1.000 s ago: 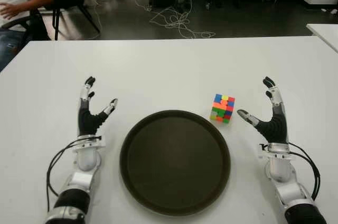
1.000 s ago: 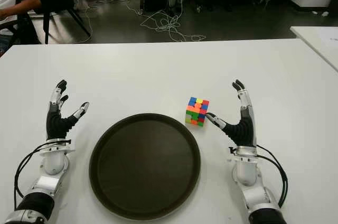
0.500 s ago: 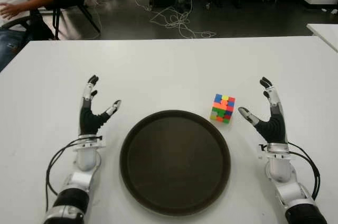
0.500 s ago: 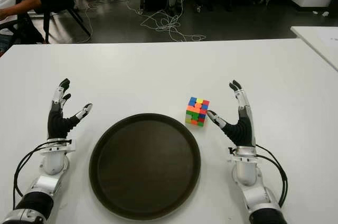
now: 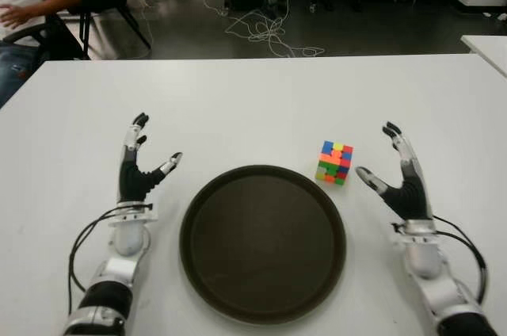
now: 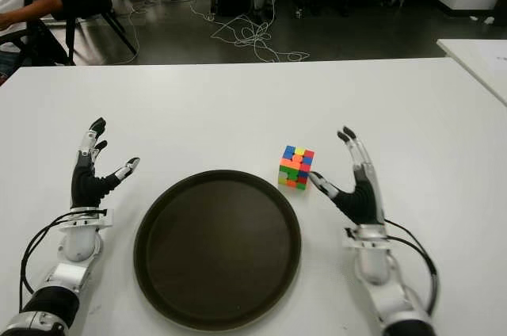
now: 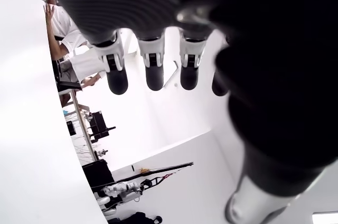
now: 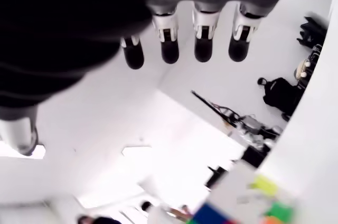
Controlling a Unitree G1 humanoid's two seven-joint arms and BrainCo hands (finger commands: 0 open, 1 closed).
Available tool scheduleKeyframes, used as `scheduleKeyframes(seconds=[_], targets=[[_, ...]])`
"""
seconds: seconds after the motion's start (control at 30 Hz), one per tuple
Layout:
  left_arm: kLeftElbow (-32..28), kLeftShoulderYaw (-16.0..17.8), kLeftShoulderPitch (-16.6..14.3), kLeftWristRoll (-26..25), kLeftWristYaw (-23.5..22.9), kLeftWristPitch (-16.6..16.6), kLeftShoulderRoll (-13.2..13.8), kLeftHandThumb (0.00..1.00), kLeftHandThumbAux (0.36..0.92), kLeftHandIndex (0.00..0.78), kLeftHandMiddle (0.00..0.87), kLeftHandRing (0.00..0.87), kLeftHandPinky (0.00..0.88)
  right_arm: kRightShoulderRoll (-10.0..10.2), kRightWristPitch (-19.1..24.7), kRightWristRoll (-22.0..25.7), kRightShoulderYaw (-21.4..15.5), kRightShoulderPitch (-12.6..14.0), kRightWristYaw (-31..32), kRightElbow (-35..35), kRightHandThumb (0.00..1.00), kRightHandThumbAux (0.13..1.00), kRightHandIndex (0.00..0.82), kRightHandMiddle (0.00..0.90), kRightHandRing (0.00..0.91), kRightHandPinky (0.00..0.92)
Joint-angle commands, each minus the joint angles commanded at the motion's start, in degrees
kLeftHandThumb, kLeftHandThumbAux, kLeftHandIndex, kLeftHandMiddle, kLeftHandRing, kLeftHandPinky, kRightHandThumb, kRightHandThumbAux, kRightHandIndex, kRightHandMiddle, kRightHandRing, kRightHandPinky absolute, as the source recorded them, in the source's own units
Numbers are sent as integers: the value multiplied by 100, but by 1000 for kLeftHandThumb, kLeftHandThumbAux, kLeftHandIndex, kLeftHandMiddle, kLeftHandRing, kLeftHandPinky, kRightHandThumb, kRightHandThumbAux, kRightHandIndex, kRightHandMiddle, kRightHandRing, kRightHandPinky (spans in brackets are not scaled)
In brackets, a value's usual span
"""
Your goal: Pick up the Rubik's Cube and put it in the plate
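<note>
The Rubik's Cube (image 5: 334, 162) sits on the white table (image 5: 253, 98), just past the right rim of the round dark plate (image 5: 262, 241). My right hand (image 5: 394, 175) stands open immediately right of the cube, palm turned toward it, thumb reaching close to the cube without touching. The right wrist view shows its fingers (image 8: 203, 36) stretched out, holding nothing, with the cube (image 8: 237, 203) below them. My left hand (image 5: 141, 160) is open left of the plate, and its fingers (image 7: 153, 65) are extended and hold nothing.
A second white table (image 5: 487, 47) shows at the far right. A seated person (image 5: 28, 3) and chairs are behind the far left table edge. Cables (image 5: 265, 35) lie on the dark floor beyond.
My right hand has leaned and shifted left toward the cube, its fingers tilting over. The left hand held still. The cube has not moved.
</note>
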Motion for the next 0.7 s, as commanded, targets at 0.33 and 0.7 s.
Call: scheduleKeyframes(seconds=[0.33,0.7], targets=[[92,-3,-21,83,162,-2,-15,30,849,0,0,0,0,-667,1039,-629,-27,45,686,-1350,206,437,0,0,0,0],[40,17,9,13,131,154,-67,91,804,0,0,0,0,-1181,1707,-1226,-15,-10,1271,-2288,229,445,0,0,0,0]])
